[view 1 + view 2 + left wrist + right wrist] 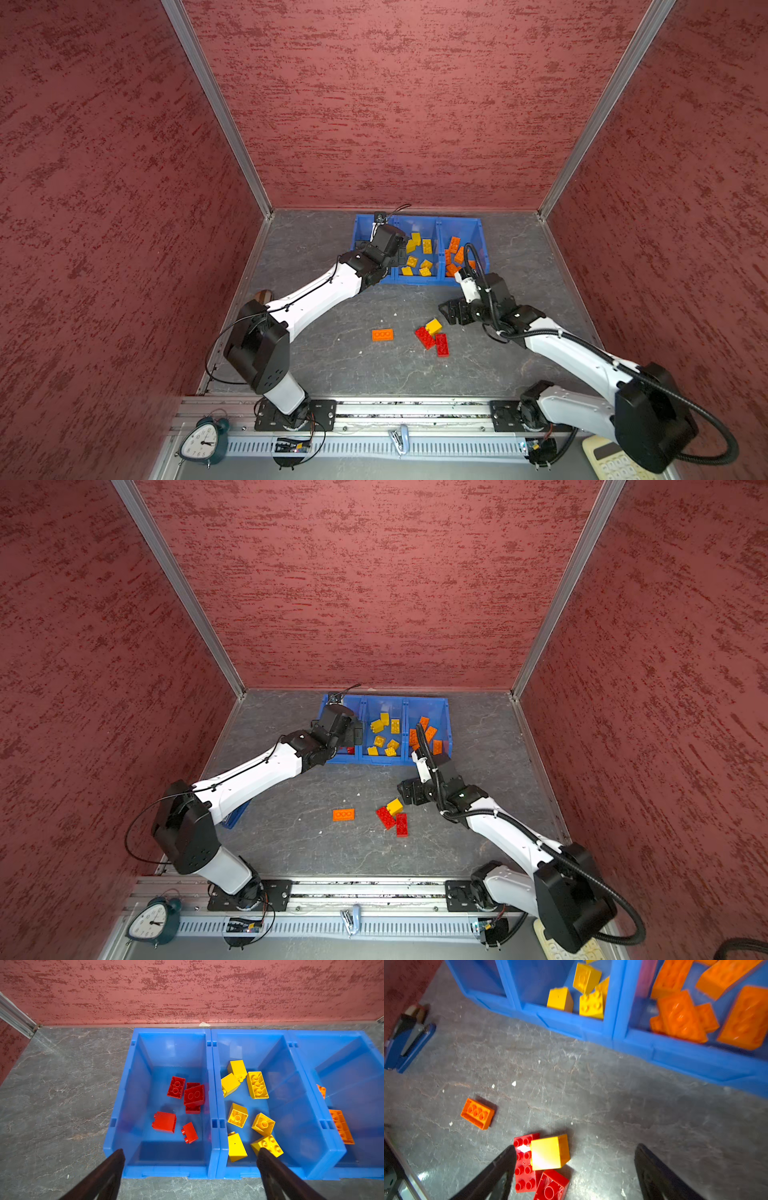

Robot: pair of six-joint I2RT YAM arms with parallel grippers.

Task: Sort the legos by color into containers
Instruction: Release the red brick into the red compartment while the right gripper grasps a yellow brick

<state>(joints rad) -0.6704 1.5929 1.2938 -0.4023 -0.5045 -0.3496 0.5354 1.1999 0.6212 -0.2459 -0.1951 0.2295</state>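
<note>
Three joined blue containers (415, 280) stand at the back. In the left wrist view, red legos (194, 1095) lie in the left bin (166, 1169), yellow legos (257, 1084) in the middle one and orange legos (341, 1126) in the right one. My left gripper (191, 1152) hangs open and empty over the left bin's front lip. On the table lie an orange brick (382, 334), a yellow brick (433, 326) and two red bricks (424, 337). My right gripper (576, 1148) is open just above them, with the yellow brick (550, 1153) near one finger.
A blue stapler (406, 1043) lies by the left wall, partly under the left arm (249, 779). A clock (203, 442) and a calculator (611, 461) sit beyond the front rail (415, 409). Red walls close in three sides.
</note>
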